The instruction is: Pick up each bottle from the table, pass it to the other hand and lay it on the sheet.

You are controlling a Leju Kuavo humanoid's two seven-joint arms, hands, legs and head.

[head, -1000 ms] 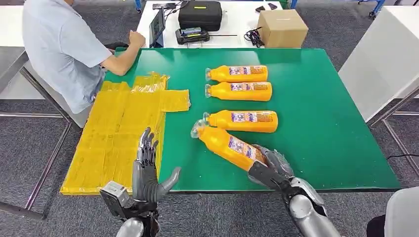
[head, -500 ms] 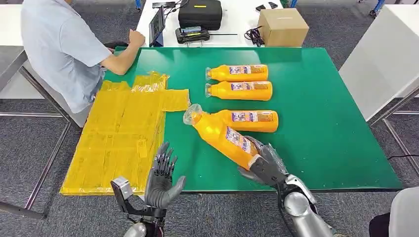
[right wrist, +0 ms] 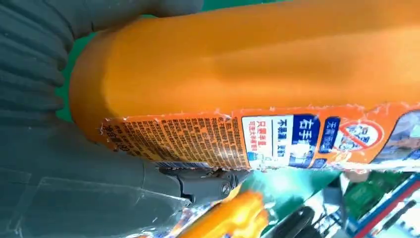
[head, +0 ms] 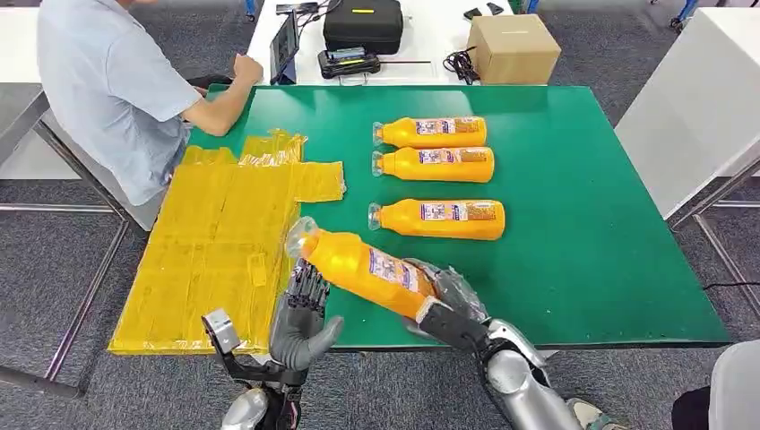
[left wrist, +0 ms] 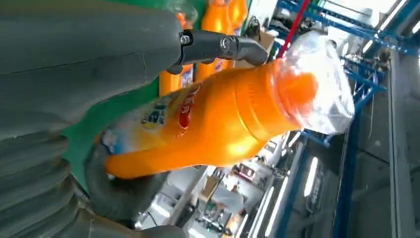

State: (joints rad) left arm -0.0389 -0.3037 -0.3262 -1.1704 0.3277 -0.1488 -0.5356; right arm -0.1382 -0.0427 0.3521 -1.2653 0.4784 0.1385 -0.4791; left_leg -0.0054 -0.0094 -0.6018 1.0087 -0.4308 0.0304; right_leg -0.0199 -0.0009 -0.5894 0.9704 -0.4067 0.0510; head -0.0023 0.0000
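Bottle (head: 363, 267) gripped by right hand (head: 448, 300), label readable at wrist, left hand (head: 300, 318) fingers spread, empty

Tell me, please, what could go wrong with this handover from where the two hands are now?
The right hand grips the lifted bottle only at its base, with the long body and capped neck sticking out, so it could tip or slip. The left hand is open beneath the neck; its fingers may close too near the cap, giving a weak hold. A drop could miss the yellow sheet or fall off the table edge.
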